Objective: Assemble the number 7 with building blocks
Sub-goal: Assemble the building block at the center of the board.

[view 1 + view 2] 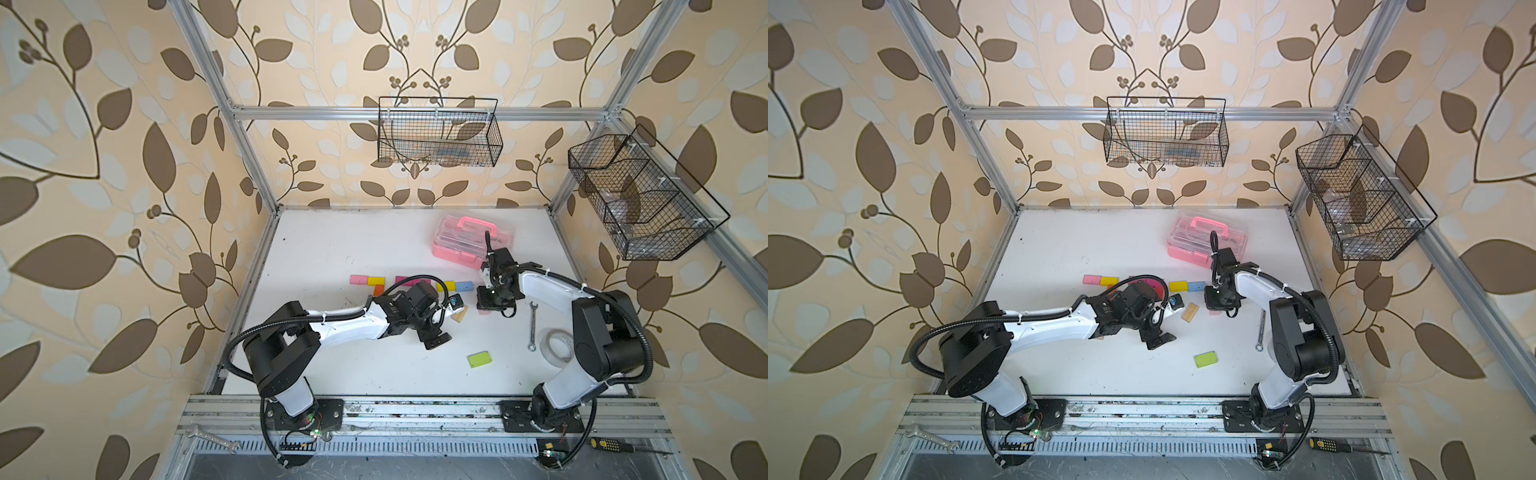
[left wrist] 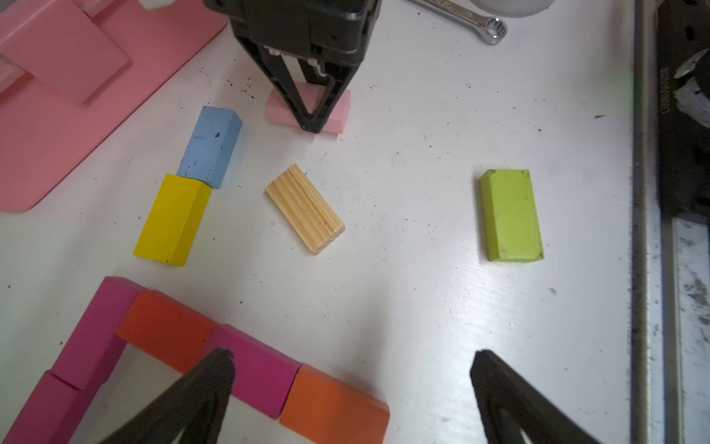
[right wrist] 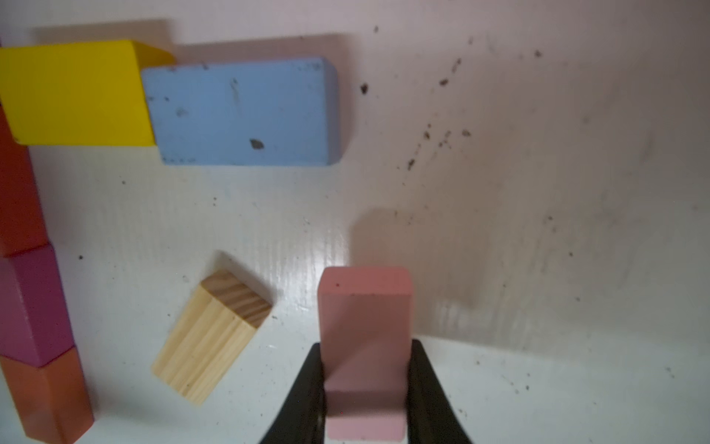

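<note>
- The pink block (image 3: 365,338) is a small, flat, pale rectangle with softened edges.
- The number 7 (image 2: 165,330) is an angle of magenta and orange blocks laid end to end on the white desk (image 1: 332,249).
- A yellow block (image 2: 173,219) and a blue block (image 2: 210,146) touch end to end, with a striped wood block (image 2: 305,209) near them and a green block (image 2: 511,215) well apart.
- In both top views the pink block sits just right of centre, directly beneath the right claw (image 2: 312,119).
- The right claw is clenched across the pink block's narrow width.
- The left claw (image 2: 351,357) is spread wide and empty, over the 7's orange and magenta row.
</note>
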{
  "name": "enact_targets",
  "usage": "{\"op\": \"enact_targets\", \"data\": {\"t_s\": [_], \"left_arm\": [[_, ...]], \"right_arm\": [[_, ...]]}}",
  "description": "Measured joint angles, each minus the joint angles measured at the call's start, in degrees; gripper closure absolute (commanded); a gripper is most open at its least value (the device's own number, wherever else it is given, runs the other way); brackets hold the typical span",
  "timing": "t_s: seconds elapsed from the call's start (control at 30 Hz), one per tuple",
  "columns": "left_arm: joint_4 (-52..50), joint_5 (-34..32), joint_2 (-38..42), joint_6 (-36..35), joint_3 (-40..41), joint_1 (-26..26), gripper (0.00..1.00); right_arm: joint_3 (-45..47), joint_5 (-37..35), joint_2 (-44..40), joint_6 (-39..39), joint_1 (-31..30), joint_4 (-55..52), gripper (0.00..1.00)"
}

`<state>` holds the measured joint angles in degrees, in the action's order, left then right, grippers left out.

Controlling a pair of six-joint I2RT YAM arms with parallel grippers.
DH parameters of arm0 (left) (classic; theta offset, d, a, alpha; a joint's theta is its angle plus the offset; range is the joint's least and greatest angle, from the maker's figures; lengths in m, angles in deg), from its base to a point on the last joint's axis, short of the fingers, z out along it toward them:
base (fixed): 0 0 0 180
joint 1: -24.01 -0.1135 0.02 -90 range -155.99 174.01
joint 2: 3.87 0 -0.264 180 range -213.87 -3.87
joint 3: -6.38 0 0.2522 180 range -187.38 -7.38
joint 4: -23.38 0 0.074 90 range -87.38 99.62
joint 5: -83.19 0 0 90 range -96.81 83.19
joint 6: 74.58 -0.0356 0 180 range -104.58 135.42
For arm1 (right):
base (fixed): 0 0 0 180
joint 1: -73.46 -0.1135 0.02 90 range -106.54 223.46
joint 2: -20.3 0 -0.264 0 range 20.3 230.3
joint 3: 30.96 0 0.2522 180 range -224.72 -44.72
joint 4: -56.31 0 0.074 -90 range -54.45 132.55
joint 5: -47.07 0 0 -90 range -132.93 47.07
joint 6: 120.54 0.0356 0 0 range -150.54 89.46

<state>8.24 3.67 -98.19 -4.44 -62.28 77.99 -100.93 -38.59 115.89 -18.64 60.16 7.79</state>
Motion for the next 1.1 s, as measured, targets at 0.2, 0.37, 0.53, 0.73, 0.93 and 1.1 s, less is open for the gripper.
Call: {"op": "enact_targets", "data": {"t_s": [0.2, 0.37, 0.53, 0.73, 0.93, 1.1], "left_arm": [[3.82, 0.04, -1.92, -0.11, -0.09, 0.0, 0.01], [5.64, 0.31, -1.97, 0.09, -0.09, -0.02, 0.01], [6.6, 0.92, -1.97, 0.44, -0.09, -0.04, 0.01], [7.19, 1.03, -1.97, 0.61, -0.09, -0.04, 0.01], [7.19, 1.03, -1.97, 0.76, -0.09, -0.04, 0.01], [7.3, 1.03, -1.97, 0.83, 0.15, -0.04, 0.01]], "right_arm": [[-1.6, -0.31, 3.08, -0.22, -1.6, 1.05, 0.87], [-2.78, -0.94, 4.2, -0.22, -1.7, 1.38, 0.87], [-3.58, -1.31, 4.98, -0.2, -2.08, 1.62, 0.87], [-3.91, -1.57, 5.33, -0.15, -2.32, 2.03, 0.81], [-3.93, -1.9, 5.57, 0.44, -2.34, 2.89, 0.56], [-3.93, -1.7, 5.44, 1.25, -2.45, 3.45, 0.48]]}}
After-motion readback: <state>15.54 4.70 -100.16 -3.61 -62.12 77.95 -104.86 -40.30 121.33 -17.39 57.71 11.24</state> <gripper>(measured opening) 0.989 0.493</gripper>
